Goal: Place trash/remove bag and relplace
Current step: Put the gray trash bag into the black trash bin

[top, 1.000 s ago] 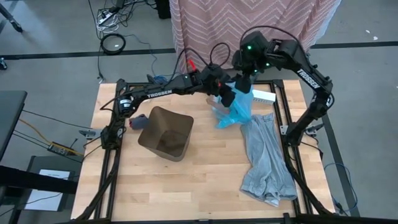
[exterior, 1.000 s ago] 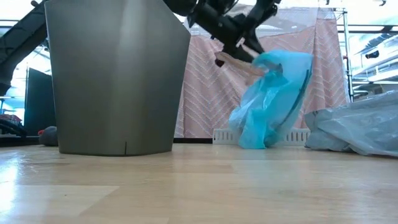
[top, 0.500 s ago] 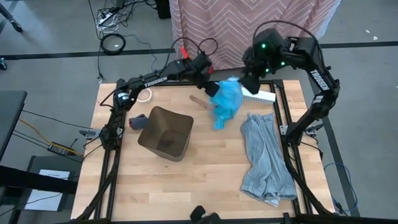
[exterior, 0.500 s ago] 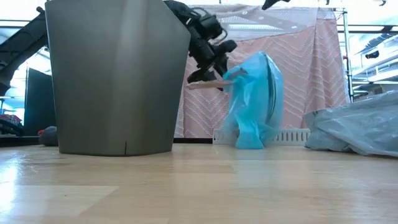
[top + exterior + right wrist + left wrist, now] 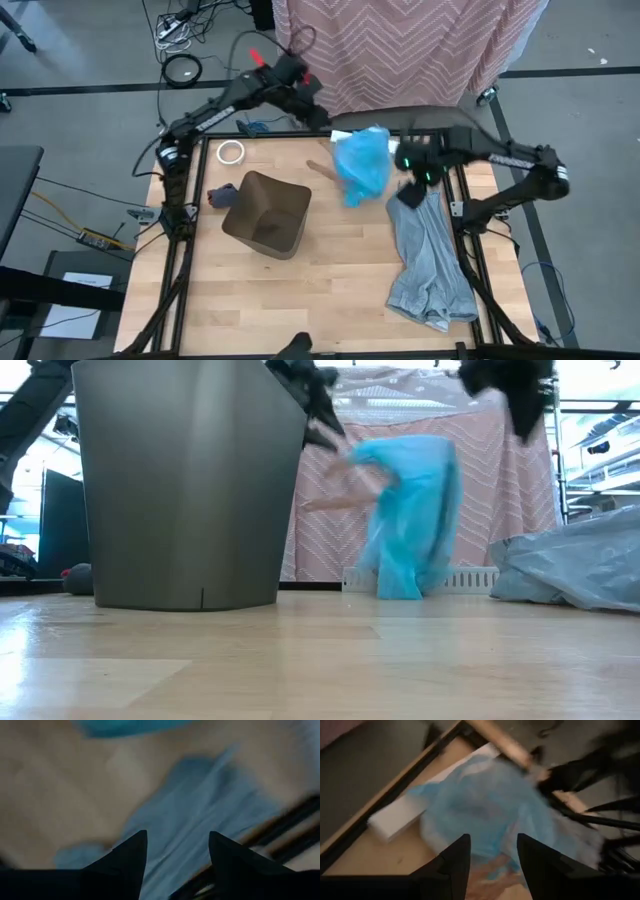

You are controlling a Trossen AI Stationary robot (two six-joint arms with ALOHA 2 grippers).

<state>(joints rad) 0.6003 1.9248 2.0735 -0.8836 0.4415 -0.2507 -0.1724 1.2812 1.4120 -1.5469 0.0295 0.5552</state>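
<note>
A light blue plastic bag (image 5: 362, 160) stands bunched on the table near its far edge, its bottom on the wood (image 5: 405, 520). Brown pieces stick out of its left side, above the table. My left gripper (image 5: 320, 113) hovers open above the far edge, pointing at the blue bag (image 5: 490, 805) without touching it. My right gripper (image 5: 408, 190) is open above the far end of a crumpled grey bag (image 5: 430, 250), which lies flat on the table's right side (image 5: 200, 820). The grey bin (image 5: 265, 213) stands upright left of centre.
A white tape ring (image 5: 231, 152) and a small dark grey-blue lump (image 5: 222, 195) lie on the table left of the bin. A white box (image 5: 425, 152) sits behind the blue bag at the far edge. Bare wood shows near the table's near edge (image 5: 300, 300).
My left gripper carried the blue bag toward the table's left, then let go and drew back up toward the far-left; the bag now stands loose on the table. My right gripper left the bag, swung toward the near side and came down over the grey bag.
</note>
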